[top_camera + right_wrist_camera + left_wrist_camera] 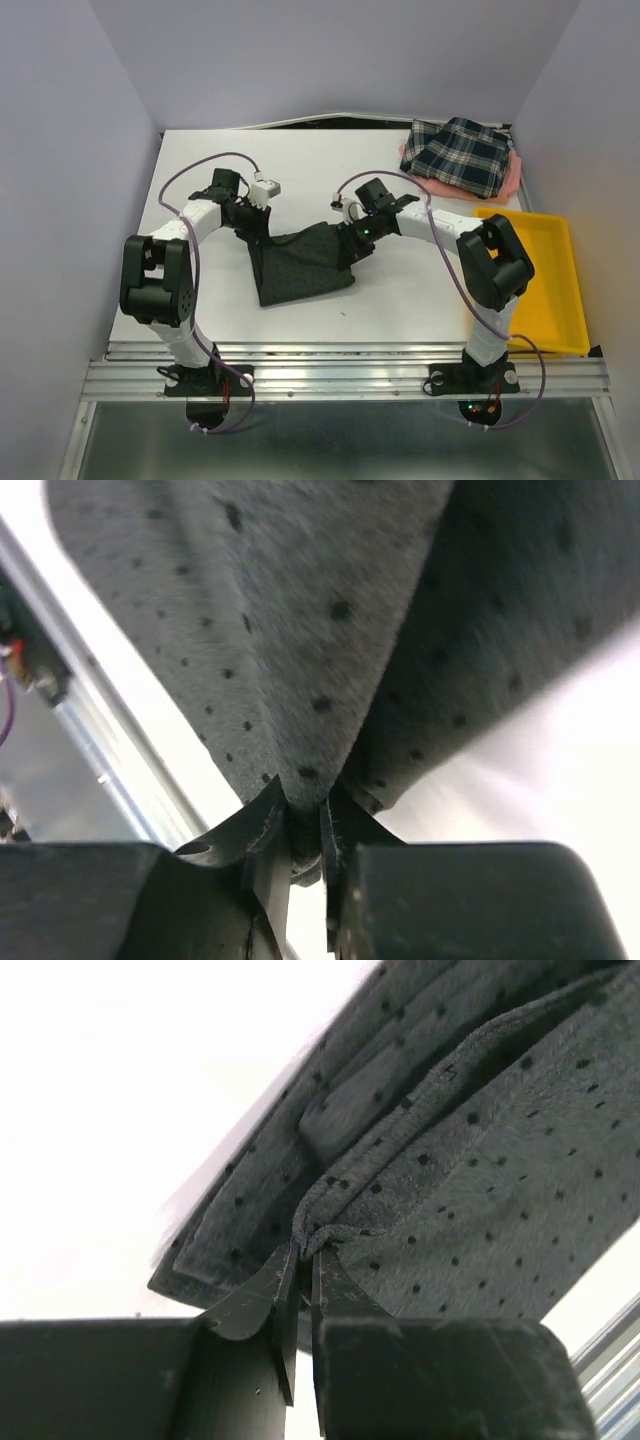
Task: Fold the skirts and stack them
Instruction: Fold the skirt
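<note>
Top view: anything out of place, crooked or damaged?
Nothing spilled or damaged. The plaid skirt sits crooked on the pink skirt at the far right corner, pink showing past its edges. The dotted skirt lies skewed in the middle, its edge pinched by the left gripper and the right gripper.

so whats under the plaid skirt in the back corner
A pink skirt lies under the plaid skirt, only its edges peeking out at both sides. The rest of it, and anything else beneath, is covered.
</note>
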Controlling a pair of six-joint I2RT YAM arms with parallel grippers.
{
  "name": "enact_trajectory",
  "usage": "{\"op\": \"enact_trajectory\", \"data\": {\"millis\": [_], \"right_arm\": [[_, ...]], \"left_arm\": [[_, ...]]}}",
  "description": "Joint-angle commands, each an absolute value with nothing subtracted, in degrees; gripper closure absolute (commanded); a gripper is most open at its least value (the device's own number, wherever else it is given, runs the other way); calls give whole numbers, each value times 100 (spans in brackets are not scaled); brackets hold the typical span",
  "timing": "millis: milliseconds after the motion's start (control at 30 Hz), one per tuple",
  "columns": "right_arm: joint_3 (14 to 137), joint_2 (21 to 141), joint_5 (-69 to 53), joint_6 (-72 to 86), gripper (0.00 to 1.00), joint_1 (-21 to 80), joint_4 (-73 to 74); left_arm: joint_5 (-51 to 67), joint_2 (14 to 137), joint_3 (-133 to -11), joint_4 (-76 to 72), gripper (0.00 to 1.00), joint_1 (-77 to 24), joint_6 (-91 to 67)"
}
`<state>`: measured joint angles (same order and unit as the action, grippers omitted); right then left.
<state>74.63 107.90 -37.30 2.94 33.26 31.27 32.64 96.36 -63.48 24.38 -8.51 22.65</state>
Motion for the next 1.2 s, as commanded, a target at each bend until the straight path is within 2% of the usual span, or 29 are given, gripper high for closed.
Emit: {"op": "enact_trajectory", "data": {"millis": [0,167,367,433,467,533,600,667,700,733,900,1000,1067,1100,1167], "right_arm": [[7128,10740,-3209,378,83,3120,2707],[7251,11425,-3094,387,84,3067,2523],[7330,11549,-3260,466,84,3015,2461],[7365,11426,-3550,501,77,3015,2478],[7391,11269,-3646,562,63,3015,2487],[7444,11119,-3823,589,45,3015,2505],[7619,10952,-3884,606,41,3015,2654],[7786,10916,-3815,598,35,3015,2803],[7987,10907,-3667,580,26,3015,2978],[8059,10881,-3578,589,25,3015,3023],[8419,10986,-2849,676,25,2910,3041],[8692,11250,-2681,589,28,2909,3103],[8736,11320,-2689,527,36,2909,3076],[8719,11390,-2681,536,48,2909,3033],[8657,11487,-2820,510,56,2856,2953]], "left_arm": [[3077,9632,-6267,2224,100,-738,2163],[2927,10001,-6372,2083,100,-730,1951],[3093,9968,-6407,2048,98,-703,1898],[3286,9696,-6399,2074,89,-703,2003],[3444,9616,-6442,2161,81,-712,2082],[3498,9414,-6512,2258,66,-712,2092],[3559,9300,-6670,2469,48,-712,2162],[3507,9028,-6758,2513,40,-721,2232],[3446,8931,-6837,2514,34,-764,2293],[3341,8799,-6890,2496,33,-817,2459],[2664,8912,-7189,2654,33,-1326,3076],[2575,9158,-7303,2619,33,-1608,3190],[2593,9280,-7347,2549,34,-1801,3208],[2688,9325,-7409,2505,37,-1871,3225],[2829,9465,-7470,2452,39,-2064,3226]]}}
